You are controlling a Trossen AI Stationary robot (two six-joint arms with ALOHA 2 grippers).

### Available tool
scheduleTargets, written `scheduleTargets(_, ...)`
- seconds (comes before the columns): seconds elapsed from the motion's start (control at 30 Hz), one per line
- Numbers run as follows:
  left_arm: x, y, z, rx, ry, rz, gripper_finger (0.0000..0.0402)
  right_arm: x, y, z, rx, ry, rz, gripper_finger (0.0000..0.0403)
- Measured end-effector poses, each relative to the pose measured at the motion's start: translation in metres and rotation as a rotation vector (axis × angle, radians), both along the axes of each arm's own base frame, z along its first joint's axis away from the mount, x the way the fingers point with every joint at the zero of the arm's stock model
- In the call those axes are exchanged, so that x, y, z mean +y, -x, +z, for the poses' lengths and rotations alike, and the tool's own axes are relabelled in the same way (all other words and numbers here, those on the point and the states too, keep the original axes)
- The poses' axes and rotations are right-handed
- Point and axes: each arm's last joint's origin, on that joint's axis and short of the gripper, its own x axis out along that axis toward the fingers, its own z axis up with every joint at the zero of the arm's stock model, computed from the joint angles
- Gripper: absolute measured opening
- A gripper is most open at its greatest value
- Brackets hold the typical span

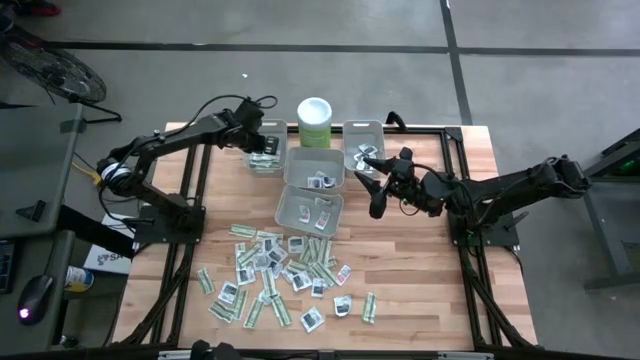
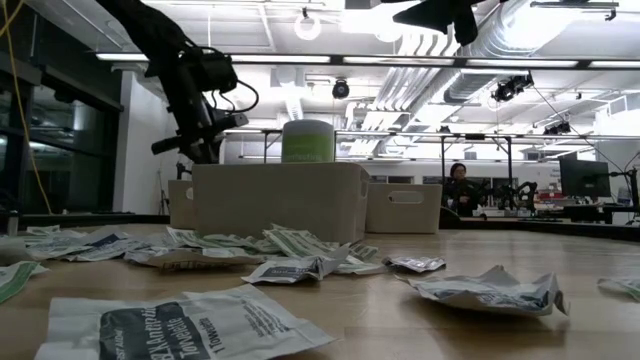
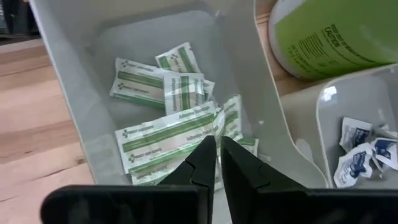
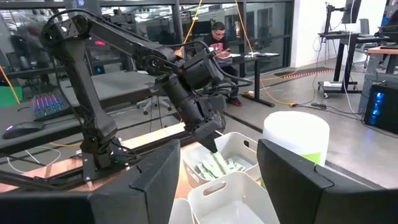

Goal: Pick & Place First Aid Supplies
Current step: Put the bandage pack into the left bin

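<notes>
**Grey bins, sorted packets**

Grey bin under the left gripper holds green-white strip packets — its fingers nearly shut, holding a strip packet. Neighbouring bin holds white square packets. Right gripper hovers open. More packets litter the table.

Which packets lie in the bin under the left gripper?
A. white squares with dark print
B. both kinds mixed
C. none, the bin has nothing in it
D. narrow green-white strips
D: the left wrist view shows only green-white strip packets in the bin below the left gripper.
</notes>
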Motion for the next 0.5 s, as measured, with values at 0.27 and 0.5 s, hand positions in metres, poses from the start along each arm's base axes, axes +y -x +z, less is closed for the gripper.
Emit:
scheduleTargets(0.27,-0.001,0.004,-0.001,0.086,-0.041,0.017,0.0084,0.001,0.000,-0.001,-0.003,-0.027,0.002,0.0209)
scheduleTargets(0.5,-0.009,0.016,0.021,0.106,-0.145,0.019,0.0126,0.002,0.000,-0.008,0.012,-0.122,0.045,0.0209)
